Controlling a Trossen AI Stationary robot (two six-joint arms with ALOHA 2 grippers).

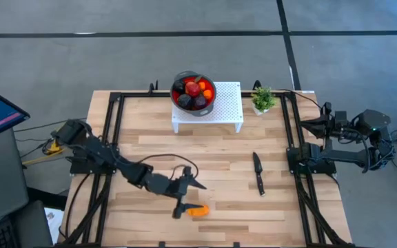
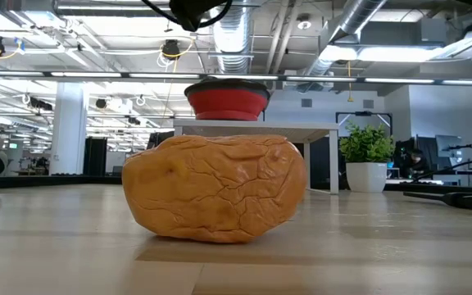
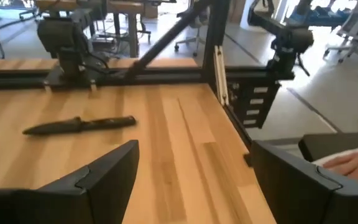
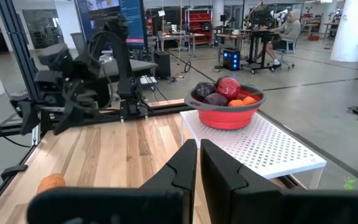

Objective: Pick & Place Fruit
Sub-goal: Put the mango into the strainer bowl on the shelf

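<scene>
Larger orange piece [image 2: 215, 188] lies near-centre, left gripper [image 1: 182, 195] released above it, probably for pickup; right gripper [image 4: 199, 163] clenched, parked.

This is looking like an open-plan robotics lab. Exposed silver ducts [image 2: 244, 33] and pipes are running under the ceiling. Two dark arms are standing on a black frame [image 1: 109, 131] bolted around a butcher-block tabletop [image 1: 219, 158], at its 9 and 3 o'clock edges. Beyond it, a bare concrete floor [image 4: 328, 81] is stretching past other workstations with monitors [image 4: 114, 15], where a person [image 4: 289, 26] is sitting.
</scene>
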